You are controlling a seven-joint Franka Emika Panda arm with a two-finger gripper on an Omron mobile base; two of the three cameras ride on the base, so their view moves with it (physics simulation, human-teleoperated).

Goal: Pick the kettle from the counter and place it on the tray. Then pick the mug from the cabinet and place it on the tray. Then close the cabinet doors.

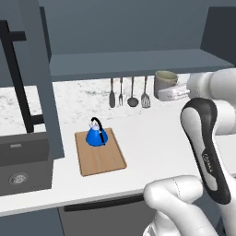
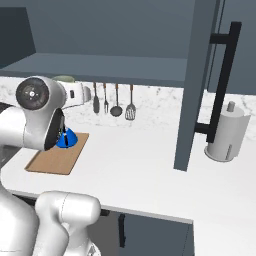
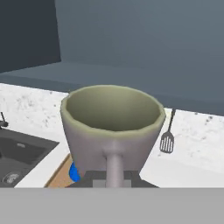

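The gripper (image 1: 162, 93) is pinching the mug (image 3: 113, 122) by its handle, fingers closed down tight on it, and is carrying it in the air just below the cabinet (image 1: 138, 62) shelf. In the hand view, the mug is sitting upright right in front of the fingers, mouth up. Below and to the left in the left base view, the tray (image 1: 100, 152) is lying on the counter (image 1: 152, 138), with the kettle (image 1: 96, 135) already standing at its far end. The near half of the tray is looking free for the mug, so the move is probably down and leftward. A cabinet door (image 2: 200, 85) is standing open beyond.

blue kettle (image 1: 97, 136), light-brown tray (image 1: 102, 159), grey-beige mug (image 3: 111, 127)
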